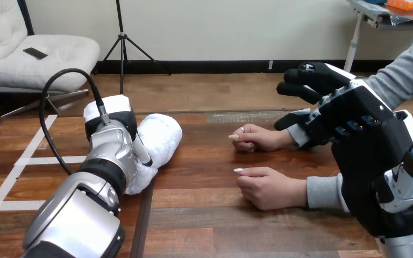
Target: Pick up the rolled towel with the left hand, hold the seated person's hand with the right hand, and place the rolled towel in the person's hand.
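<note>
The rolled towel [163,136], white and fluffy, lies on the wooden table [209,215] left of centre. My left hand [111,114] sits on its left end, with a finger [143,152] curled down over the roll. My right hand [355,115] hovers at the right with its fingers straight and spread, holding nothing. It hangs above the grey-sleeved wrist of the person's farther hand [261,138], its thumb close to the cuff. That hand rests loosely fisted on the table. The person's nearer hand [271,188] also rests on the table, fingers curled under.
White tape lines [32,160] cross the table's left part. A seam [141,226] runs between table panels beside my left forearm. The person's two grey-sleeved forearms reach in from the right side, the nearer sleeve [322,192] under my right arm.
</note>
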{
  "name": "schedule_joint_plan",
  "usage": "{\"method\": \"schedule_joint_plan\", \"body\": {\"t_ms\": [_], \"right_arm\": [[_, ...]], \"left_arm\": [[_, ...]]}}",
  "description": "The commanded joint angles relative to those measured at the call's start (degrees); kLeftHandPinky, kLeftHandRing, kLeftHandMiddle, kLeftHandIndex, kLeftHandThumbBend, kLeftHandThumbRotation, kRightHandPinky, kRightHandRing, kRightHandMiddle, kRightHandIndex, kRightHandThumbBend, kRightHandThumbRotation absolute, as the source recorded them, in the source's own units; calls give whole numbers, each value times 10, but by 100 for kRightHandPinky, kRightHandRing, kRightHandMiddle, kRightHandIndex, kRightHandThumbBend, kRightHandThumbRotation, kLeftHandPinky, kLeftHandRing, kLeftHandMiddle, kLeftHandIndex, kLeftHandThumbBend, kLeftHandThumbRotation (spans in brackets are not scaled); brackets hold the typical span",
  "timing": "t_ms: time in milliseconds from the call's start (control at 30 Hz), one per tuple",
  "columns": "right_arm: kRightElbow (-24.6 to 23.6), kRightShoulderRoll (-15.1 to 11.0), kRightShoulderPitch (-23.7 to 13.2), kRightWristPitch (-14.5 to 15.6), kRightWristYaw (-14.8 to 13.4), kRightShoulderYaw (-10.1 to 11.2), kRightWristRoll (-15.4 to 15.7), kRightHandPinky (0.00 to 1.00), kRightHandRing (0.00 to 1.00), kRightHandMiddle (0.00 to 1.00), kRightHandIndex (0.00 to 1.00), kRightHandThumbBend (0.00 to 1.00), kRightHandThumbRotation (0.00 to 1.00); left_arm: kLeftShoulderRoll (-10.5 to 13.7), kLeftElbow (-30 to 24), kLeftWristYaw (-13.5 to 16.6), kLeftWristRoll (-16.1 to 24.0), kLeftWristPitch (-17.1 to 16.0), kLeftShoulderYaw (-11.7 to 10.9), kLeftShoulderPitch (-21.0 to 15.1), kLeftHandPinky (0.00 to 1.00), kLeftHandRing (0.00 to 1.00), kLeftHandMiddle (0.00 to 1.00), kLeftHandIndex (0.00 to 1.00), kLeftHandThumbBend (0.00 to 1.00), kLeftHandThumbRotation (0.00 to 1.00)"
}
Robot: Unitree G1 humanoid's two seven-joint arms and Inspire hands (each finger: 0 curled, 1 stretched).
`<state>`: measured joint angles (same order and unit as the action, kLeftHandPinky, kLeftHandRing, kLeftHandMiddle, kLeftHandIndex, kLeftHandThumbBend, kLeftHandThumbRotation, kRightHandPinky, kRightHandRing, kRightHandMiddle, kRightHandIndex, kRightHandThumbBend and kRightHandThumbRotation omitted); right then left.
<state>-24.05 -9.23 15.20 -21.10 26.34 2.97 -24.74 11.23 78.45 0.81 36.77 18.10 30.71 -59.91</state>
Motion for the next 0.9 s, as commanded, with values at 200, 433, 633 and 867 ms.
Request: {"method": "schedule_joint_plan", "body": {"t_ms": [200, 433, 633, 867], "right_arm": [[-10, 1, -26, -8, -3, 6, -3, 57, 78, 79, 76, 94, 98], [-12, -1, -25, -5, -2, 5, -6, 58, 79, 79, 76, 93, 98], [-11, -2, -26, -4, 0, 5, -8, 58, 79, 79, 77, 93, 97], [-11, -1, -24, -6, -1, 5, -4, 58, 79, 80, 77, 93, 98]], "left_arm": [[5, -7, 0, 3, -8, -1, 6, 15, 22, 34, 71, 65, 0], [7, -7, 6, 7, -13, 3, 9, 15, 22, 34, 69, 68, 0], [7, -8, 14, 7, -15, 2, 8, 14, 21, 33, 69, 70, 0], [11, -14, 34, -2, -27, -8, 9, 14, 21, 32, 67, 71, 0]]}}
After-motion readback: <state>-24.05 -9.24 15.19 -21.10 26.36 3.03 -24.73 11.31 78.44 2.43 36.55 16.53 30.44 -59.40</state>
